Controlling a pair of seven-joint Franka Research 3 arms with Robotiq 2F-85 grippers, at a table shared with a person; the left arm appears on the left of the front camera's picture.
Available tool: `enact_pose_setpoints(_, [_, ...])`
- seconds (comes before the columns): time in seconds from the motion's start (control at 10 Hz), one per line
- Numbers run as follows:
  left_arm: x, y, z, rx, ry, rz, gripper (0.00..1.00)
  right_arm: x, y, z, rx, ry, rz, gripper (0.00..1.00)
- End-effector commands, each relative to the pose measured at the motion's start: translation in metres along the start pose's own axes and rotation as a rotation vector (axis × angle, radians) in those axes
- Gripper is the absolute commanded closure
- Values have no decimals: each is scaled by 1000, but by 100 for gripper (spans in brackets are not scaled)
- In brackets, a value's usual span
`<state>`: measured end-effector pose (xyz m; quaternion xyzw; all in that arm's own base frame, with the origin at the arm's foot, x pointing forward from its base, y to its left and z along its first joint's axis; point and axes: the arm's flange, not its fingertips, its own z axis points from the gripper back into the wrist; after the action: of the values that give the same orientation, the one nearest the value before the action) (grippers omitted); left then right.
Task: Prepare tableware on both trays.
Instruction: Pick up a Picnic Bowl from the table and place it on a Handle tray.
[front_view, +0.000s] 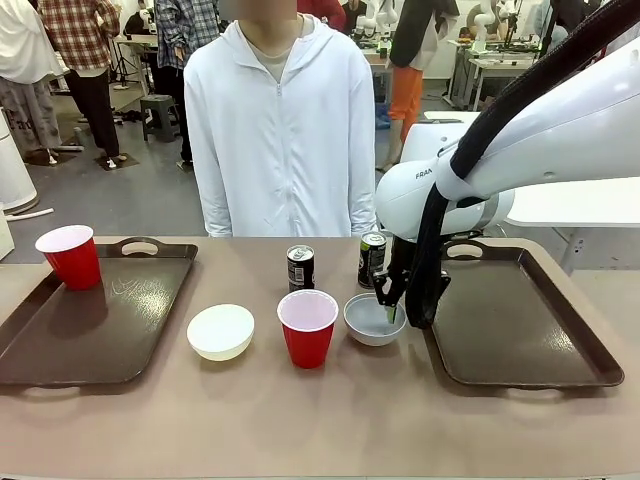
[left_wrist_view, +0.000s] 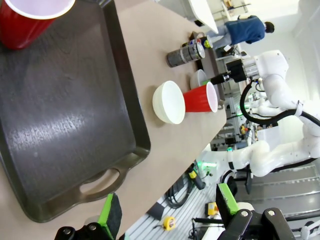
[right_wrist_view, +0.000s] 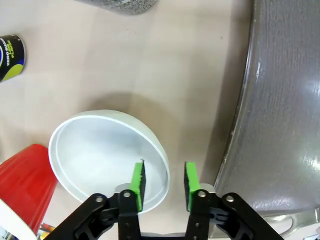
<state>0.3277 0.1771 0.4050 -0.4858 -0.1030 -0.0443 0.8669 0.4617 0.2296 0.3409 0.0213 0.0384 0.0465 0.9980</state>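
The pale grey-white bowl (right_wrist_view: 95, 150), resting on the table (front_view: 300, 420) just beside the right tray (front_view: 520, 320), has the right gripper (right_wrist_view: 163, 174) closing on its rim, one pad inside and one outside, presumably so it can be lifted across. The left gripper (left_wrist_view: 167, 207) is held spread near the left tray (left_wrist_view: 60, 125).

- We note the right gripper (front_view: 390, 306) closing on the pale bowl (front_view: 362, 320) at its rim, beside the right tray (front_view: 510, 325).
- One red cup (front_view: 68, 256) stands on the left tray (front_view: 95, 330).
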Motion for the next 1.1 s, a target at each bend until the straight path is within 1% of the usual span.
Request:
enact_pose_setpoints(0.0, [0,-1,3,-14,-10,0,0,1,-2,1,-12,3,10,97])
enact_pose_setpoints(0.1, [0,-1,3,-14,-10,0,0,1,-3,2,-9,11,10,100])
enact_pose_setpoints(0.3, [0,-1,3,-14,-10,0,0,0,-6,5,-10,22,16,100])
enact_pose_setpoints(0.5, [0,-1,3,-14,-10,0,0,-11,-11,20,0,-2,31,100])
enact_pose_setpoints(0.6, [0,-1,3,-14,-10,0,0,-28,-15,42,18,6,59,100])
enact_pose_setpoints(0.7, [0,-1,3,-14,-10,0,0,-57,-19,80,92,10,106,100])
enact_pose_setpoints(0.8, [0,-1,3,-14,-10,0,0,-81,-25,112,127,-6,117,100])
enact_pose_setpoints(0.9, [0,-1,3,-14,-10,0,0,-98,-32,133,125,-34,108,100])
enact_pose_setpoints(1.0, [0,-1,3,-14,-10,0,0,-109,-40,143,118,-38,94,100])
